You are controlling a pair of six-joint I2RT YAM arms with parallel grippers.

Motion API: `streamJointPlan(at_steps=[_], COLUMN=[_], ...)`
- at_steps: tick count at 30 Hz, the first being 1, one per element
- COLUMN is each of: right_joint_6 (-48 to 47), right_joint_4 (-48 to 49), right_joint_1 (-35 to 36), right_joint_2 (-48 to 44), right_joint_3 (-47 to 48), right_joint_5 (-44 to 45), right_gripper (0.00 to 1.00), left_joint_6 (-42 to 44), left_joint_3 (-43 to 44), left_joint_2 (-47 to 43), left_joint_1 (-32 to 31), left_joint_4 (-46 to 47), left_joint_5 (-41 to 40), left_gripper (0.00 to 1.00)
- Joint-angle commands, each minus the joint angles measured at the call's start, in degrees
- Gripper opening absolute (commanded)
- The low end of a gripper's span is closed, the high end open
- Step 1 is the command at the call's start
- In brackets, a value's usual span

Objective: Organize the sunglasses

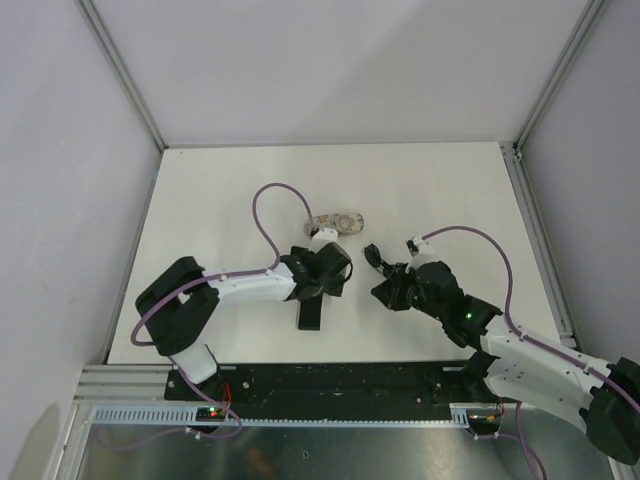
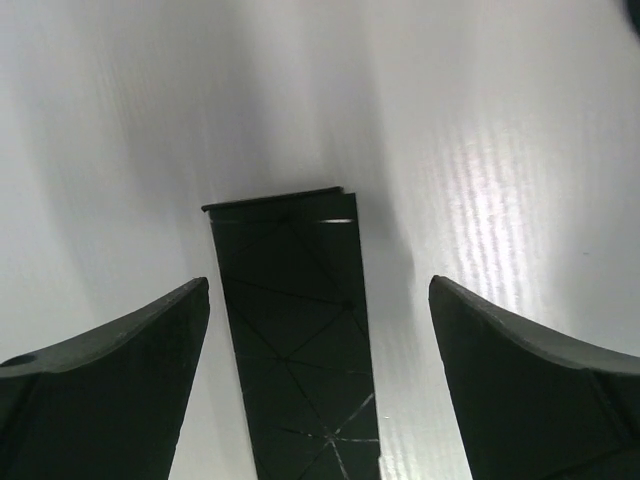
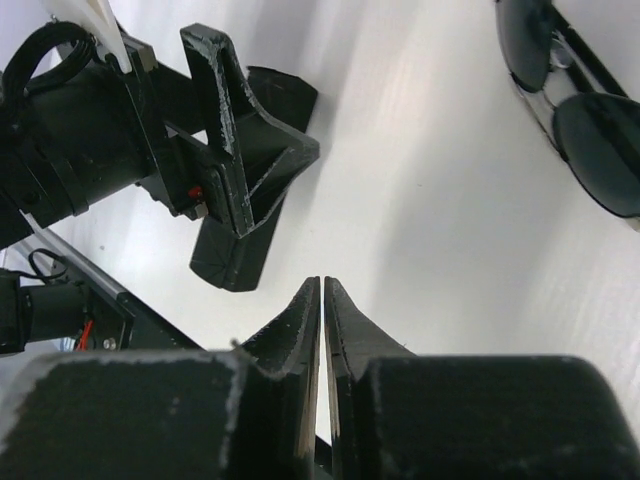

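White counter [image 1: 450,190], left gripper [image 2: 320,288] spread wide over black case [image 2: 300,330], right gripper [image 3: 322,285] fingers nearly together, empty, sunglasses [image 3: 598,150] just beside it, beige case [image 1: 338,221] farther back.

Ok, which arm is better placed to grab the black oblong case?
Left: the left fingers stand open directly over the black case; the right fingers are shut, off beside the sunglasses.

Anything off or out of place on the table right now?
Nothing broken or spilled. The wire-frame sunglasses lie loose on the table, outside the black case and the beige case.
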Motion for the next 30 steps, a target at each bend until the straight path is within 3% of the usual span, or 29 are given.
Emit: streamJointPlan(at_steps=[1,4,10,12,24,30], right_joint_6=[0.6,0.8,0.7,0.7,3.1,6.5], right_joint_4=[-2.2,-2.0,-0.4,0.3,15.5,25.5], right_joint_1=[-1.4,-1.6,-1.6,-1.6,2.2,5.8], right_joint_2=[-2.2,-2.4,-0.6,1.1,15.1,20.8], right_joint_3=[-1.1,-1.4,-1.5,-1.5,-1.5,-1.0], right_joint_5=[0.2,0.1,-2.5,-3.1,-8.4,-10.0], right_gripper=[0.09,0.09,0.09,0.09,0.09,0.19], left_joint_6=[-0.1,-1.1,-1.4,-1.1,-0.3,-2.5], left_joint_3=[3.0,3.7,4.0,4.0,0.9,-2.1], left_joint_2=[3.0,4.6,2.5,0.8,-7.4,-7.6], left_joint_1=[-0.8,-0.9,-0.7,0.0,8.5,9.9], left_joint_4=[-5.5,-6.5,-6.7,-6.7,-3.0,1.4], left_joint_5=[-8.1,-8.2,-6.8,-5.0,14.0,19.3], left_gripper=[0.95,0.87,0.46,0.39,0.32,0.35])
